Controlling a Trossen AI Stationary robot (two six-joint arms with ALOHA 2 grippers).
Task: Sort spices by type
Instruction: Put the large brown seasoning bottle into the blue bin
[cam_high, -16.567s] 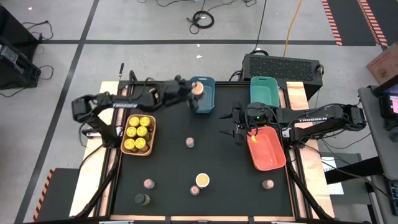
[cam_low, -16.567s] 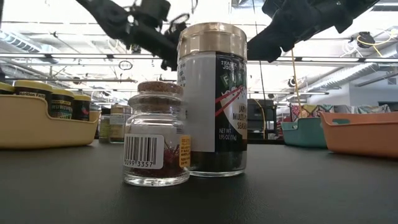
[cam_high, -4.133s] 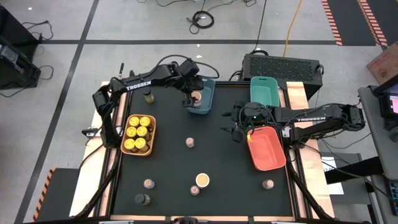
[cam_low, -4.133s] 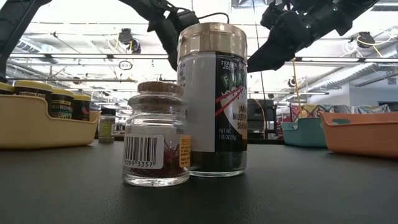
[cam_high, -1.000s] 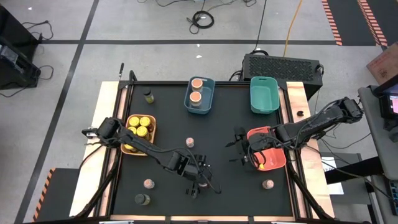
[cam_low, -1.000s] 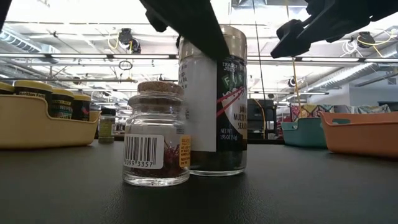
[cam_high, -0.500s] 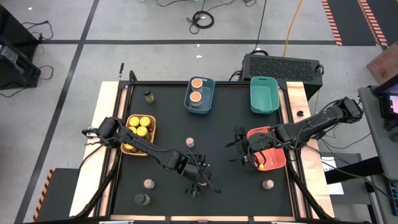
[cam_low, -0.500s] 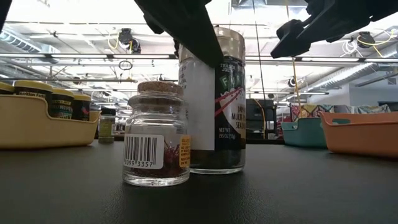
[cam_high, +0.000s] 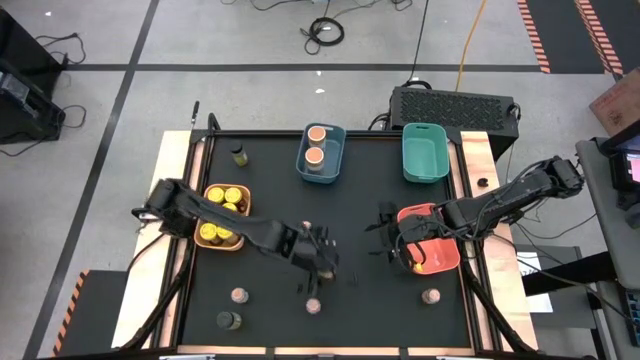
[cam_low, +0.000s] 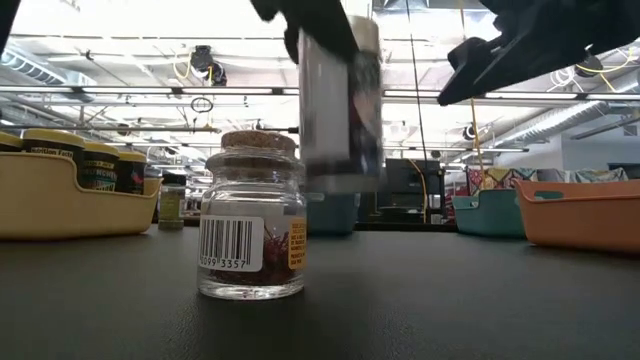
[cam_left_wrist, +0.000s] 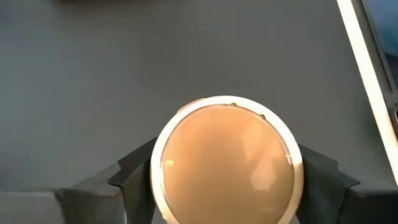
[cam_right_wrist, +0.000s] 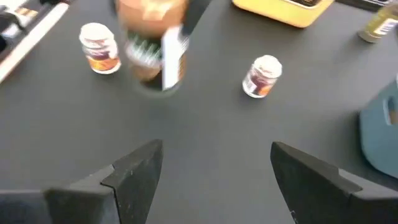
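Note:
My left gripper (cam_high: 318, 262) is shut on a wider peach-topped spice jar (cam_low: 340, 110) above the table's near middle. A tiny cork-topped pinkish jar (cam_low: 251, 215) stands on its base beside it. More tiny pinkish jars (cam_high: 238, 295) (cam_high: 431, 296) (cam_high: 306, 229) and a dark olive jar (cam_high: 229, 320) stand on the mat. Another olive jar (cam_high: 238, 154) stands at the far left. Two peach-topped jars sit in the blue bin (cam_high: 321, 170). Yellow-lidded jars fill the orange bin (cam_high: 222, 243). My right gripper (cam_high: 390, 245) hovers open left of the red bin (cam_high: 438, 262). My left gripper pinches the peach-topped jar by its sides just under the lid (cam_left_wrist: 227, 158). One finger (cam_left_wrist: 134, 174) is on each side, and they come from above, pointing down. The jar hangs upright and is lifted clear of the mat.
A teal bin (cam_high: 424, 152) sits at the far right of the mat. The mat's middle between the bins holds a tiny pinkish jar. A black box (cam_high: 455, 103) stands beyond the table's far edge. The wooden table rim (cam_high: 180, 280) runs along both sides.
My left gripper, shut on the peach-topped jar, has risen and moved a little toward the far edge. The jar has gone from standing on the mat to lifted clear. The tiny cork-topped jar beside it has stayed put.

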